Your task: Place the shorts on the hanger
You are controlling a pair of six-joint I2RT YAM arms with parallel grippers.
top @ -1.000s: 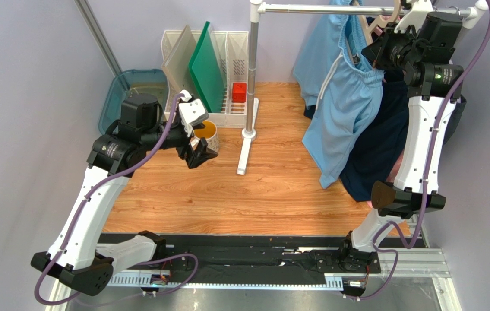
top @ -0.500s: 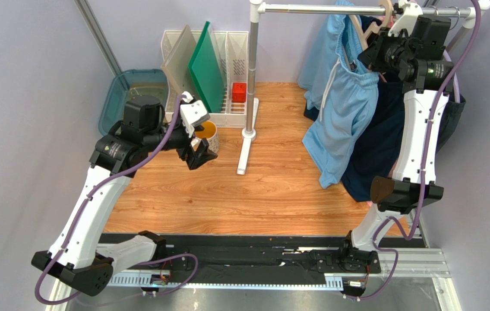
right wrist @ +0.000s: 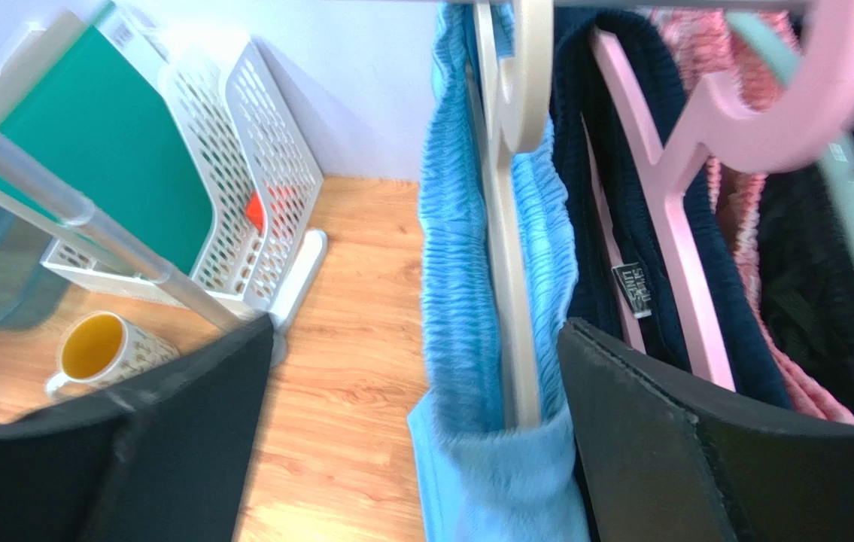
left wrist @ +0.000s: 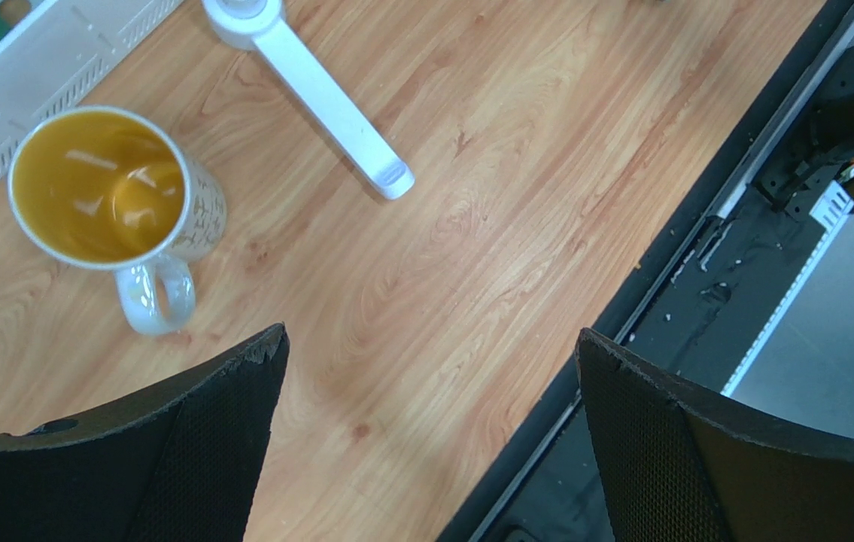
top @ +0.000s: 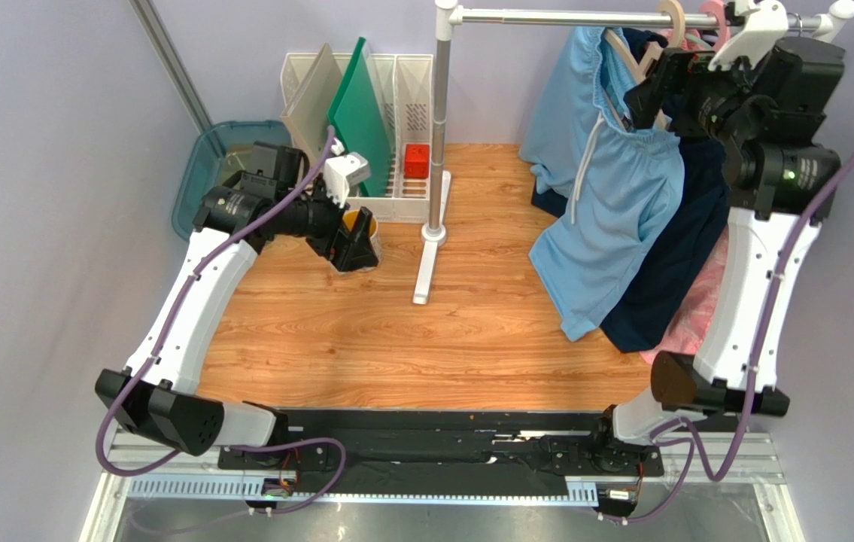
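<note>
shorts (right wrist: 459,282): we see them off the bench (top: 397,328), hanging up at the rail (top: 578,16), gathered waistband uppermost, legs drooping down and to one side.
hanger (right wrist: 505,260): its pale arm runs down inside the waistband; blue fabric wraps around its lower end. its hook appears to sit over the rail, though the right wrist view cuts that off.
right end effector (right wrist: 414,333): released, fingers spread wide to either side of shorts and hanger, pinching neither as far as we can see.
left end effector (left wrist: 429,344): released and carrying nothing, hovering above the bench near a mug (left wrist: 103,192), well apart from the garments.
neighbours: a navy garment (right wrist: 612,203) on a pink hanger (right wrist: 669,203) hangs just beside the shorts.
done, in our judgement: the main step. the shorts bear on the hanger and hang without any grip on them.
doubtful: we can confirm only one hanger arm inside the waistband; the other is hidden, and from above the shorts hang lopsided.
left, in our judgement: check the second shoulder, even out the waistband if needed, then draw the right arm clear without snagging fabric.
</note>
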